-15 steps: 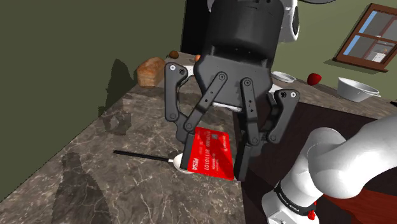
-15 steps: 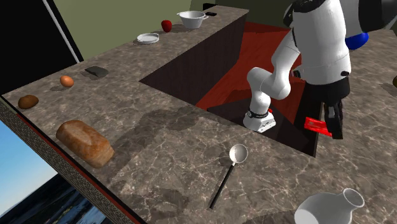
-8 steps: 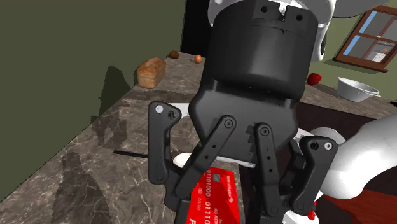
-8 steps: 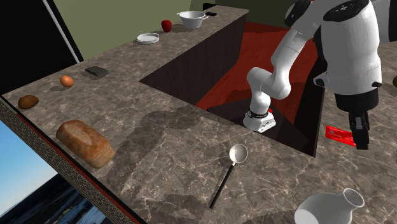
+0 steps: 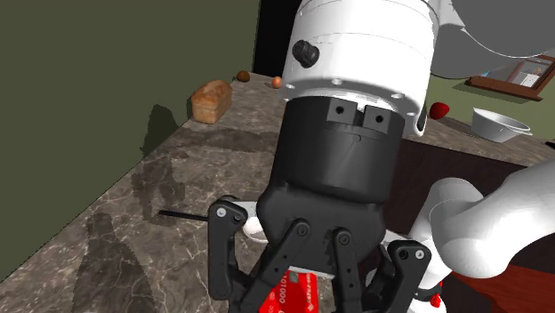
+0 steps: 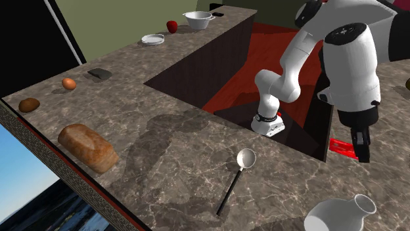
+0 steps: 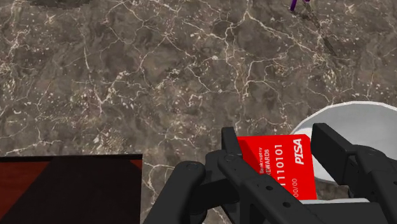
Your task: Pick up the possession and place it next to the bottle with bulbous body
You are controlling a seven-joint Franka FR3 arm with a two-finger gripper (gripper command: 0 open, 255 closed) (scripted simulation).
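A red credit card with white print is clasped between my black fingers; my gripper is shut on it. In the second exterior view the card hangs just above the marble counter, with the gripper pointing down at the counter's right part. The white bottle with a bulbous body stands on the counter nearer the camera, a short way from the card. Its rounded white body lies just beyond the held card. From the shoulder, the card peeks out between the gripper's linkages.
A metal spoon lies on the counter beside the recess with the arm's base. A bread loaf, an egg and a brown lump sit along the window edge. A bowl, a plate and a red fruit are far back.
The arm has carried the card to the second exterior view's right and down toward the counter, closer to the white bottle. The grip on the card is unchanged.
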